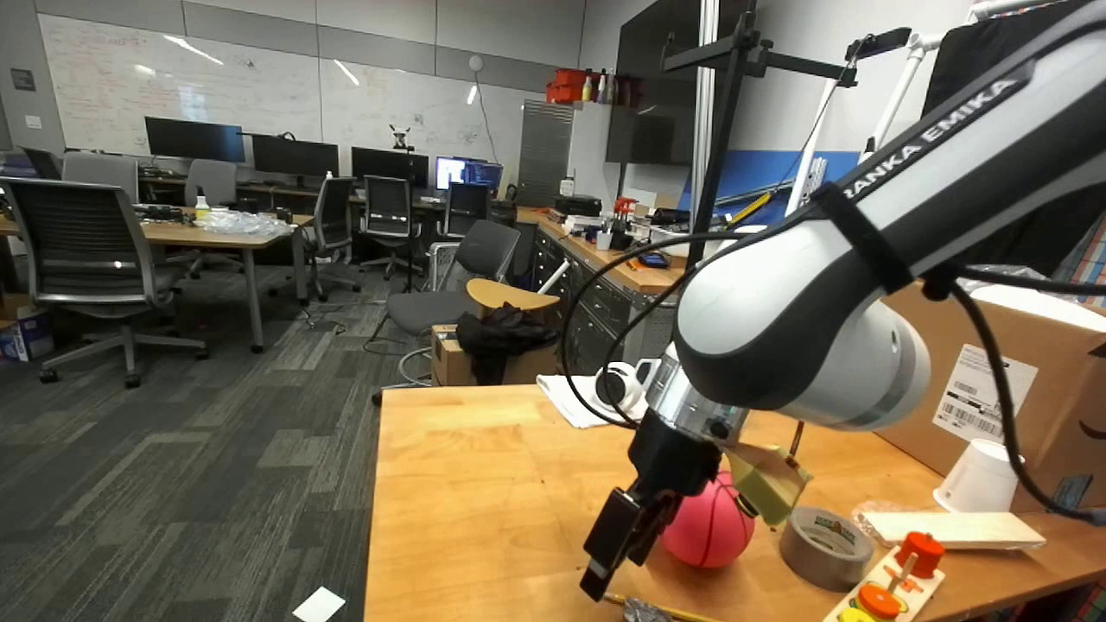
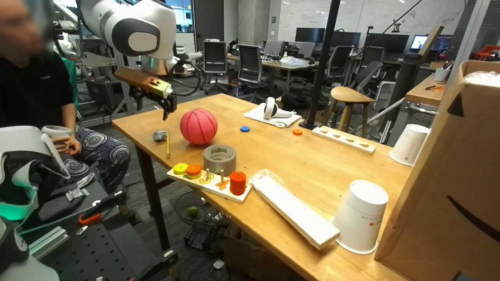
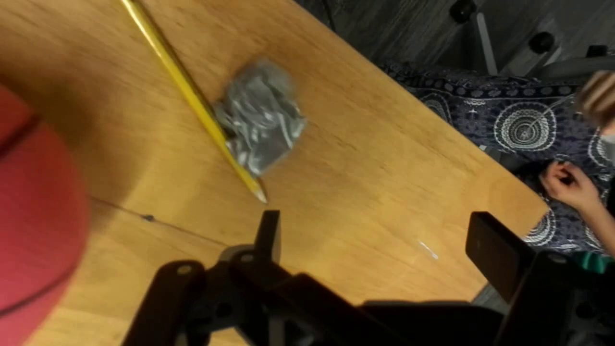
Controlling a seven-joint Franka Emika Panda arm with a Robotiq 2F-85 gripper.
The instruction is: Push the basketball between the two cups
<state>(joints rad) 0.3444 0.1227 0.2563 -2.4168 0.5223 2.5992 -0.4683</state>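
Observation:
The basketball [image 2: 199, 126] is a pinkish-red ball with dark seams on the wooden table; it also shows in an exterior view [image 1: 710, 525], partly behind the gripper, and at the left edge of the wrist view [image 3: 36, 221]. Two white cups stand upside down by the cardboard box, a near cup [image 2: 361, 218] and a far cup [image 2: 409, 144]. One white cup [image 1: 981, 478] shows in an exterior view. My gripper [image 2: 153, 108] is above the table, beside the ball and apart from it, on the side away from the cups. Its fingers [image 3: 375, 223] are wide apart with nothing between them.
A grey tape roll [image 2: 219, 160], a peg toy [image 2: 211, 183] and a white block [image 2: 295, 210] line the near side. A pencil [image 3: 192, 96] and crumpled foil [image 3: 264, 117] lie below the gripper. A blue disc [image 2: 245, 128] and orange disc [image 2: 297, 132] lie beyond the ball. A person sits close by.

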